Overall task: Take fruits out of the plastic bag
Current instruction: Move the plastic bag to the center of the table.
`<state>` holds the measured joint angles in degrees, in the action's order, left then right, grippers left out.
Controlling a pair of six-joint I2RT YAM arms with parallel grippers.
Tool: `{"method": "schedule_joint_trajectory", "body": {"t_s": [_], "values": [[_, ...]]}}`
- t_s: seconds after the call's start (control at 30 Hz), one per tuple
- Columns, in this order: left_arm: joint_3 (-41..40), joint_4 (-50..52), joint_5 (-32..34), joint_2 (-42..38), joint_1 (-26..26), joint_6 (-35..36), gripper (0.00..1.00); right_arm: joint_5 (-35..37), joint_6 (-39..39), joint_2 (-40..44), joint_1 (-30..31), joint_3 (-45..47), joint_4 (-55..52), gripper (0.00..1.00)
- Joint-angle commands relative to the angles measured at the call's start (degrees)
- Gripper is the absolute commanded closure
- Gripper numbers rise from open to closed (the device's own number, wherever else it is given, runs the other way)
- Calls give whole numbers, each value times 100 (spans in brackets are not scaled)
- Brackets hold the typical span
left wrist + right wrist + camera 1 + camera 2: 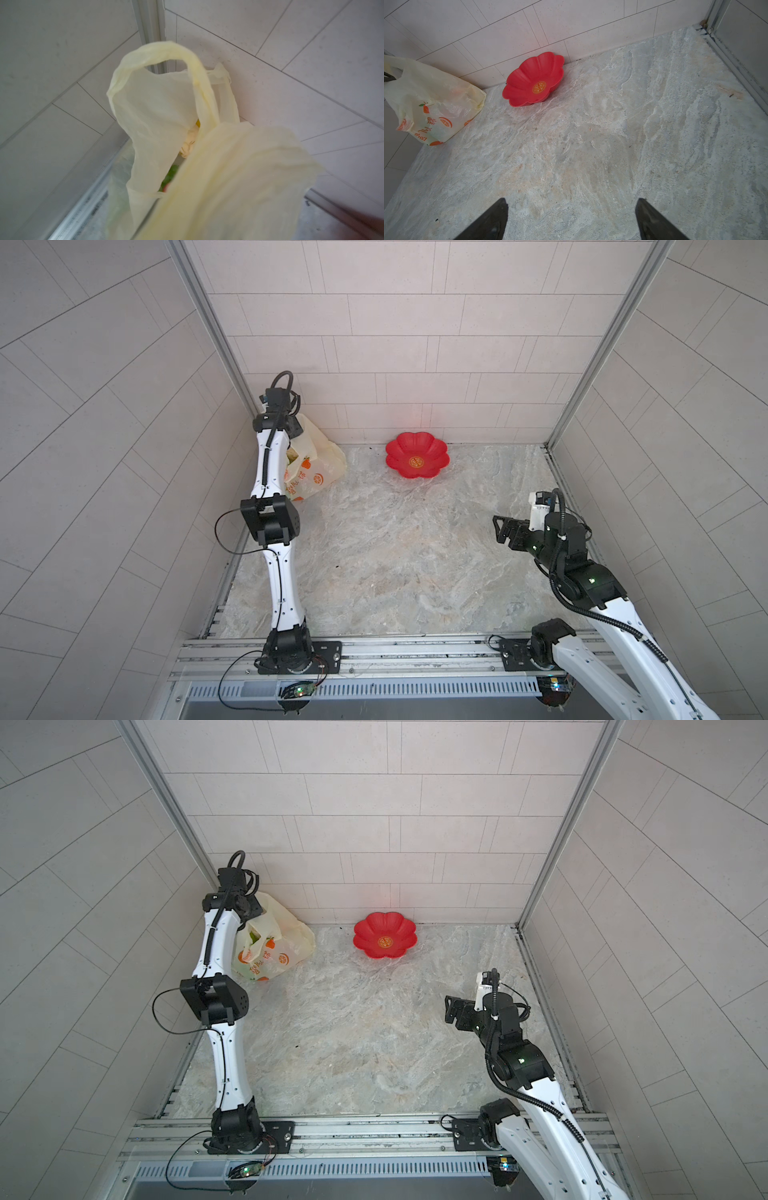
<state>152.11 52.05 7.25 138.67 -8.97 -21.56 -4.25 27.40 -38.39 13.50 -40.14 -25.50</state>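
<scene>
The pale-yellow plastic bag (pixel 322 462) (pixel 291 938) (pixel 436 99) stands in the far left corner against the walls. My left gripper (pixel 296 428) (pixel 252 909) is at the bag's top. In the left wrist view one loop handle (pixel 166 48) stands up free, and bunched plastic (pixel 239 176) gathers in towards the jaws and hides them; it looks gripped there. Inside the mouth I see fruits: a green piece (pixel 170 176), a beige piece (pixel 188 143) and a bit of yellow (pixel 198 123). My right gripper (pixel 497 529) (pixel 448 1009) (pixel 571 218) is open, low over the stone top on the right, with nothing in it.
A red flower-shaped dish (pixel 417 455) (pixel 384 935) (pixel 533 81) with nothing in it sits against the back wall near the middle. Tiled walls close in the back and both sides. The metal rail (pixel 395 651) with both arm bases runs along the front.
</scene>
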Motion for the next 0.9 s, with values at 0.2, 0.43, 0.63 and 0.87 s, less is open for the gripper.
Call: {"method": "schedule_joint_trajectory", "body": {"t_s": [0.2, 0.43, 0.63, 0.87], "values": [[-508, 309, -1481, -969, 79, -750, 100, 161, 15, -79, 24, -79, -186, 6], [-2454, -99, -1114, -2669, 738, -749, 100, 203, -10, -222, 30, -295, -346, 6], [-4098, -256, -778, -4125, 1266, -881, 100, 256, -144, -287, 30, -477, -377, 6], [-6258, -951, -961, -5847, 2418, -1244, 100, 261, -207, -453, 37, -756, -390, 6]]}}
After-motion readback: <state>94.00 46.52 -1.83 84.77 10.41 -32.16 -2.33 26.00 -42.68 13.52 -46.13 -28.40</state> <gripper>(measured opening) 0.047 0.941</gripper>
